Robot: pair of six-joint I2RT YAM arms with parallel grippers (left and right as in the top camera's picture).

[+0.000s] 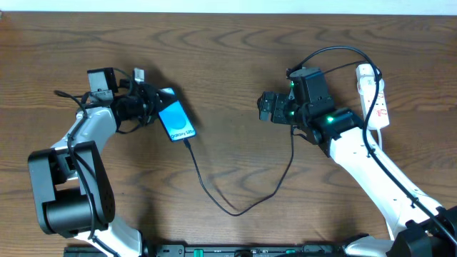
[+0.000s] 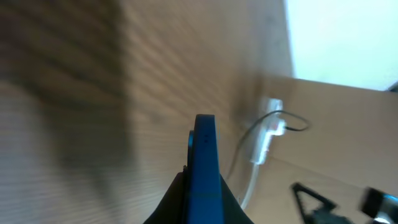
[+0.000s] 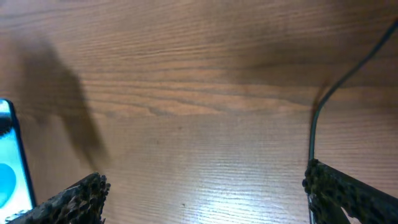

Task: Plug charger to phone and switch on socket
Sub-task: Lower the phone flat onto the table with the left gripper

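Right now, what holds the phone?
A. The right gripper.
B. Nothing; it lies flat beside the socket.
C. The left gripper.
C: in the left wrist view the phone sits edge-on inside the left gripper, while the right gripper is open and empty and the socket lies far from it.

The overhead view looks straight down on the counter, far enough off to hold both arms. The left wrist view sits close behind the left tool, sighting along the edge of the phone toward the distant socket. The right wrist view looks low between the fingers of the right tool. The phone, ahead-left of that tool, appears in all three views.
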